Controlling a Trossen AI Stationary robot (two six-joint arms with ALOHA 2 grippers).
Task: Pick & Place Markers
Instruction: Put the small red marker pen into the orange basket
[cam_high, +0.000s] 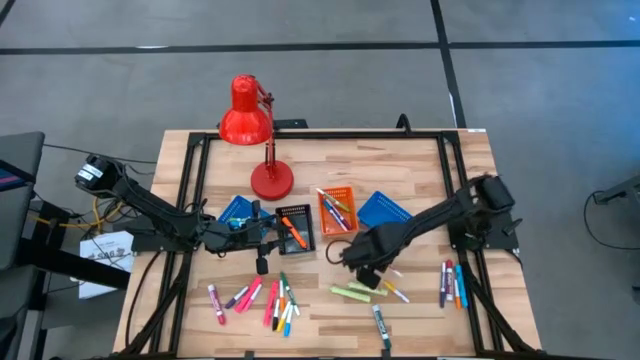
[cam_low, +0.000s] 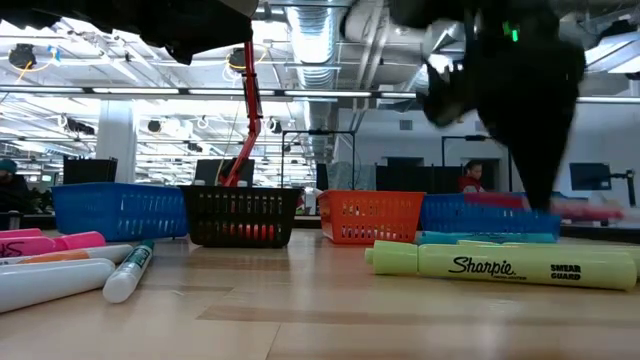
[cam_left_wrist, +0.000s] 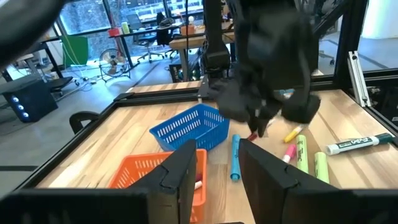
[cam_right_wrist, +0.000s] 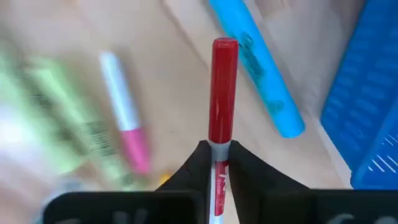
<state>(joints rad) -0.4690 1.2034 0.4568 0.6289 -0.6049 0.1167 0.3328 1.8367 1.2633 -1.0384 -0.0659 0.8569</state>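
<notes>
1. the right gripper (cam_right_wrist: 214, 163) is pinched on a red marker (cam_right_wrist: 222, 93); the marker's long axis runs straight out ahead of the fingers, red cap end leading.
2. in the high view the right gripper (cam_high: 368, 262) sits near the table's middle, just in front of the orange tray (cam_high: 338, 210) and the right-hand blue tray (cam_high: 384, 211).
3. a blue marker (cam_right_wrist: 258, 71) lies slantwise on the wood just beside the red one, with the blue tray's wall close on its far side (tight room there).
4. a pink-tipped marker (cam_right_wrist: 124, 127) and green markers (cam_right_wrist: 56, 118) lie on the other side, roughly parallel.
5. the left gripper (cam_left_wrist: 217, 171) hangs with fingers spread, holding nothing, over the black tray (cam_high: 296, 228).
6. more markers (cam_high: 262, 300) lie fanned near the front edge, a small group (cam_high: 451, 283) near the right rail.
7. bare wood is widest around the red lamp (cam_high: 252, 130) at the back.
</notes>
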